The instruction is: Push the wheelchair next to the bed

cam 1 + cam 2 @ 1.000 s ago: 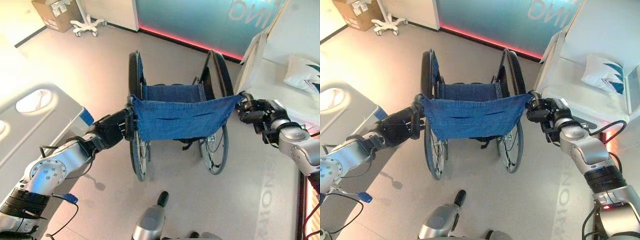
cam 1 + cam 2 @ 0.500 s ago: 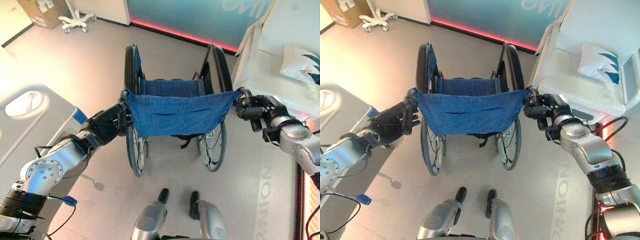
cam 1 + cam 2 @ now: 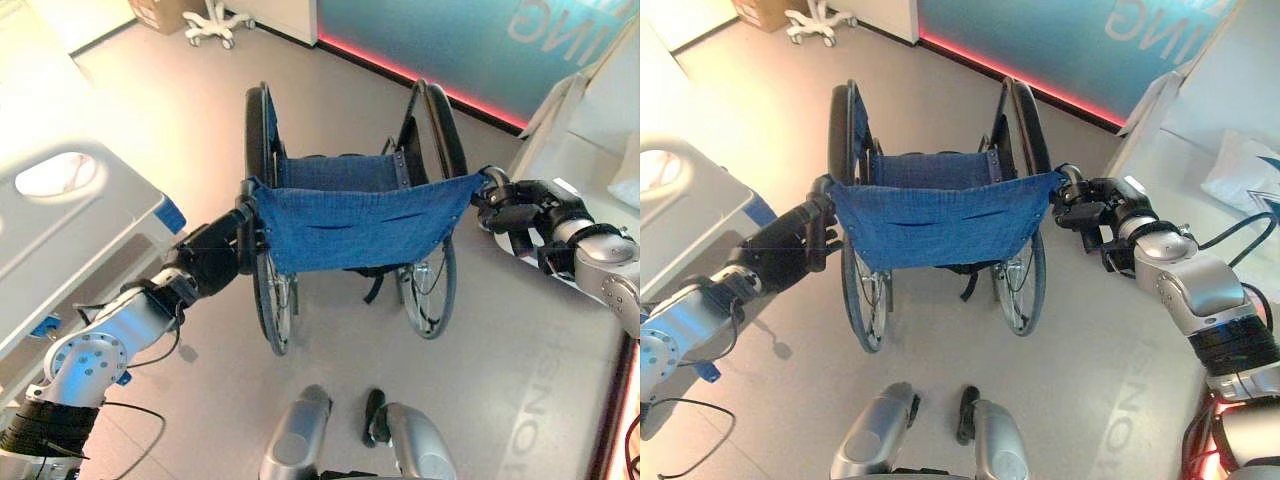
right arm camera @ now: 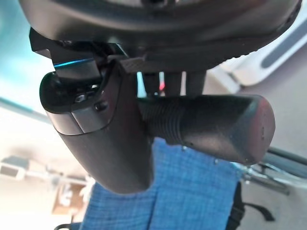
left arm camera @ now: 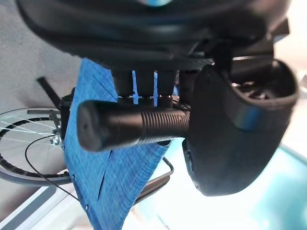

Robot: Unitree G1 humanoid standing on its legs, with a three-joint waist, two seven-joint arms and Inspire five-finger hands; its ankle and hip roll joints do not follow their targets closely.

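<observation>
The wheelchair (image 3: 355, 225) with a blue cloth back and seat and black wheels stands in the middle of the floor, facing away from me. My left hand (image 3: 215, 258) is curled round its left push handle (image 5: 129, 128), and my right hand (image 3: 520, 208) grips the right push handle (image 4: 211, 125). Both wrist views show thumb and fingers wrapped round the ribbed black grips. A white bed (image 3: 590, 140) with a pillow (image 3: 1245, 175) stands at the right, close beside the wheelchair's right wheel (image 3: 445, 135).
Another grey-white bed end (image 3: 70, 220) stands at the left, near my left arm. A cardboard box (image 3: 765, 10) and a white wheeled stand base (image 3: 215, 22) are at the far left. A teal wall with a red light strip (image 3: 420, 75) runs behind.
The camera view has shifted, turning a little leftward. The wheelchair sits slightly farther forward and farther from the right bed. Both hands keep their hold on the handles.
</observation>
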